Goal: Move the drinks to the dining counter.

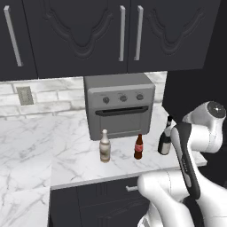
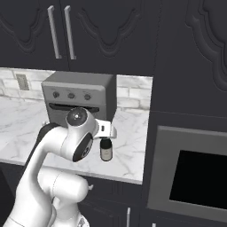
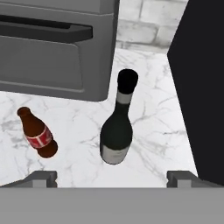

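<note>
Three drinks stand on the marble worktop (image 1: 66,155) in front of the toaster oven. They are a cream bottle with a white cap (image 1: 105,146), a brown bottle with a red label (image 1: 138,147) (image 3: 38,134) and a black wine-like bottle (image 1: 165,138) (image 2: 105,150) (image 3: 117,127). My gripper (image 3: 113,179) hovers open above and just in front of the black bottle, and its fingertips (image 3: 43,178) stand wide apart on either side of it without touching. The brown bottle is off to the left. The dining counter is out of view.
The grey toaster oven (image 1: 119,104) (image 3: 52,43) stands right behind the bottles. A tall dark cabinet wall (image 3: 201,87) closes the worktop close to the right of the black bottle, with a built-in oven (image 2: 195,177) in it. Dark upper cabinets (image 1: 88,31) hang overhead.
</note>
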